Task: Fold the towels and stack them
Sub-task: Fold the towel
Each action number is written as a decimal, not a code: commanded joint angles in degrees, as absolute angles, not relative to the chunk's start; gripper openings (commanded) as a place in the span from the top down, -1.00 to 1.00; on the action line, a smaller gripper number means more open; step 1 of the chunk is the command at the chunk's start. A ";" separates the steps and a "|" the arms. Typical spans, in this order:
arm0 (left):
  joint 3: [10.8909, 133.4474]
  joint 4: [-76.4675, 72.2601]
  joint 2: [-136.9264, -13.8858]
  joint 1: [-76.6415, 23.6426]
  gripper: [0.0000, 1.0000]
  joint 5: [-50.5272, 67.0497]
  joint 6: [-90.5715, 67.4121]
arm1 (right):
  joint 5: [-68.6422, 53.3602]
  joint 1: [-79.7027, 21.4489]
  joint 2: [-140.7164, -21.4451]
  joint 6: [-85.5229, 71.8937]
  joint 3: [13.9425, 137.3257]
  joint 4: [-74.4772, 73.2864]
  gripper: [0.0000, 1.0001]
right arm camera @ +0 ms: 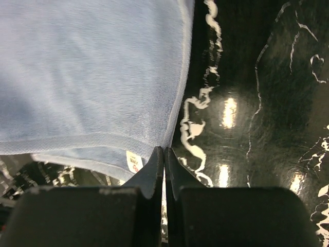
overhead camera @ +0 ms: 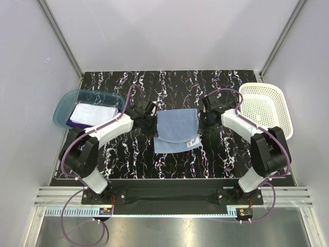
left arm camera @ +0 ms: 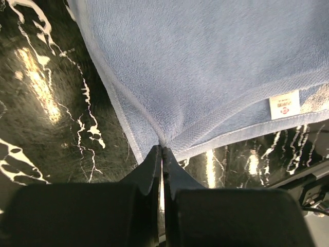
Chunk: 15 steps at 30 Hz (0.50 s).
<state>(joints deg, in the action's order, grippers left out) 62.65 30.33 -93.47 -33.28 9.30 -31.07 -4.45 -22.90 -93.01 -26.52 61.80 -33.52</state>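
Left gripper (left arm camera: 162,150) is pinching shut right on the hemmed edge of the blue towel (left arm camera: 205,67), with the cloth bunching a little where it goes into the tips. Right gripper (right arm camera: 163,149) is doing the same on the opposite side, its jaws closed together on the towel's edge where the hem is running down into them.

From above, the towel is lying mid-table between the two grippers. Its top layer is doubled over and its near edge is curving, so the lower layer is peeking out underneath. The white label (overhead camera: 194,141) is showing on that lower layer's near right corner.

The black marble table (overhead camera: 128,154) is showing bare all around the towel, toward the arm bases and toward the back wall.

Off to the left, the teal tray (overhead camera: 62,105) is holding the white towel (overhead camera: 92,113), and a sliver of the purple towel (overhead camera: 70,123) is sticking out under it. The basket (overhead camera: 264,105) is sitting at the far right, well apart from the blue towel.
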 commanded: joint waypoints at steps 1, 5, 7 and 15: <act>67.67 34.53 -89.22 -33.05 1.00 8.52 -29.44 | -6.93 -23.55 -89.13 -23.91 67.32 -39.36 1.00; 65.14 35.42 -82.89 -33.05 1.00 10.28 -30.32 | -10.02 -23.55 -81.94 -25.22 62.87 -40.96 1.00; 60.15 32.44 -79.90 -33.13 1.00 13.18 -31.72 | -10.98 -23.55 -79.81 -25.93 59.61 -39.91 1.00; 45.71 19.43 -81.21 -33.40 1.00 19.33 -34.89 | -8.89 -23.55 -76.99 -29.35 43.86 -29.36 1.00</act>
